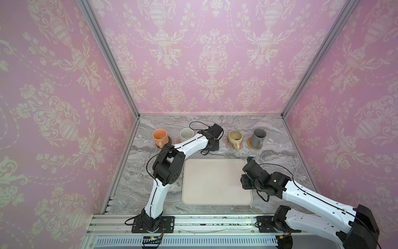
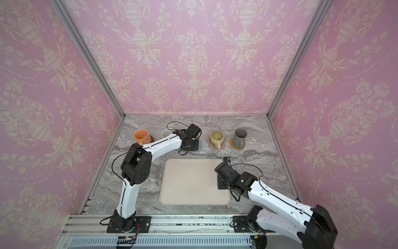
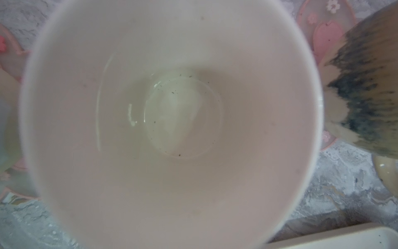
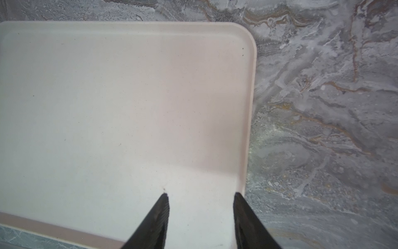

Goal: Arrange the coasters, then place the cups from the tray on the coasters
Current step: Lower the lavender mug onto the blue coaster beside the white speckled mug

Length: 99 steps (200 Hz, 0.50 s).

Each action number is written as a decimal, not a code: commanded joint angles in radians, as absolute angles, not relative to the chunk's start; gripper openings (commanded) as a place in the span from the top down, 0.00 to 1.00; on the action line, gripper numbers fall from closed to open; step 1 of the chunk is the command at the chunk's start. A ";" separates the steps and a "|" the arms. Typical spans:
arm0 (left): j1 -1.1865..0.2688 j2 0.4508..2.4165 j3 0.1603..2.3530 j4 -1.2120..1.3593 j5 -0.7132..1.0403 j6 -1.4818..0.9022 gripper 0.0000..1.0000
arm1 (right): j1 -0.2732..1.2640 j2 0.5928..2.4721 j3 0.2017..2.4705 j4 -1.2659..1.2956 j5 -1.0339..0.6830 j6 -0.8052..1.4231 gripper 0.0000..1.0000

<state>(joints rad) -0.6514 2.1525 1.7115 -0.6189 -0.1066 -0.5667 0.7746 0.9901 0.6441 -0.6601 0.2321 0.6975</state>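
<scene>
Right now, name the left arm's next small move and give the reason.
Probably ease the white-lined mug straight down into the gap. The left wrist view looks straight into it. The left gripper hangs between the speckled mug and the beige mug, both on pink coasters, and the tray is bare. Whether the mug already rests there is hidden, so go gently.

We see pink wallpaper (image 1: 211, 54) patterned with cream floral urns, a grey marbled bench (image 1: 280, 155) veined rusty brown, a plain cream-beige tray (image 1: 215, 183), an orange-peach mug (image 1: 159, 136), a beige-yellow mug (image 1: 235, 137), a dark grey mug (image 1: 258, 137), and white-and-black arms (image 1: 156, 196).
</scene>
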 commanded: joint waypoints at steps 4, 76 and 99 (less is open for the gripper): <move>-0.659 2.114 1.693 -0.664 -0.098 -0.594 0.91 | 0.771 0.963 0.630 -0.665 0.227 0.721 0.50; -0.658 2.110 1.686 -0.650 -0.096 -0.619 0.73 | 0.771 0.930 0.618 -0.676 0.236 0.730 0.49; -0.659 2.094 1.674 -0.631 -0.090 -0.623 0.68 | 0.771 0.925 0.617 -0.680 0.238 0.732 0.48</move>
